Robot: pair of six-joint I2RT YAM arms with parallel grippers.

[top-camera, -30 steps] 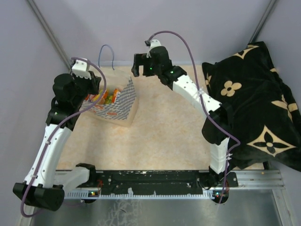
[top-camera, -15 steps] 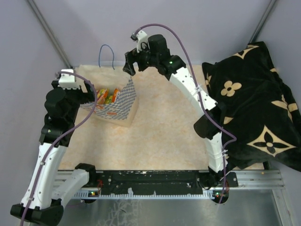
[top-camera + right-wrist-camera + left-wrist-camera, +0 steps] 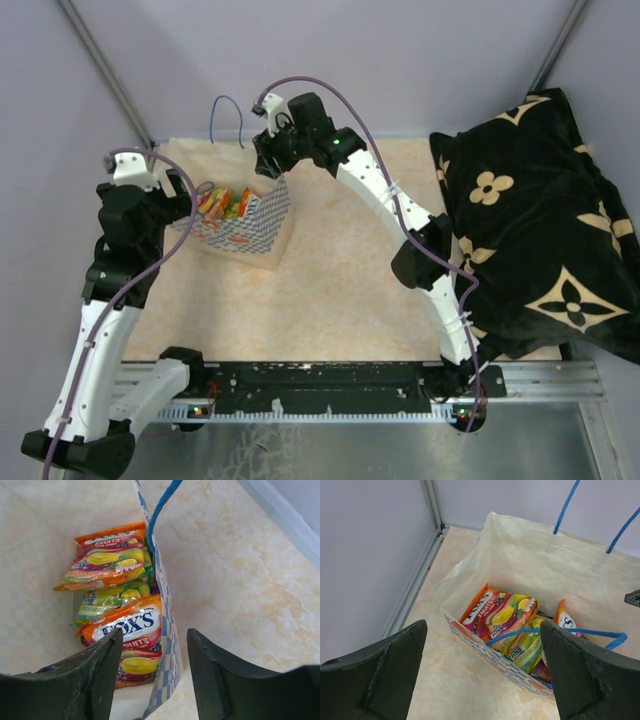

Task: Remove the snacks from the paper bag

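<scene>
The paper bag (image 3: 250, 222) stands open at the back left of the table, with several snacks (image 3: 225, 203) inside. My left gripper (image 3: 183, 197) is at the bag's left edge, wide open; in the left wrist view the left gripper (image 3: 482, 680) frames the bag's low checked wall (image 3: 485, 650), and orange and green snacks (image 3: 505, 615) lie under a blue cord handle (image 3: 550, 631). My right gripper (image 3: 272, 170) hovers over the bag's right side. In the right wrist view the right gripper (image 3: 155, 675) straddles the checked wall (image 3: 165, 610), jaws apart, with one finger over an orange snack (image 3: 127, 627).
A black cloth with gold flower marks (image 3: 545, 220) is heaped at the table's right. Purple walls and a slanted metal post (image 3: 105, 80) close in behind and left of the bag. The bag's far blue handle (image 3: 226, 115) sticks up against the back wall.
My left gripper has opened wide and drawn back to the left of the bag. My right gripper has moved left onto the bag's right wall, its jaws narrowing.
</scene>
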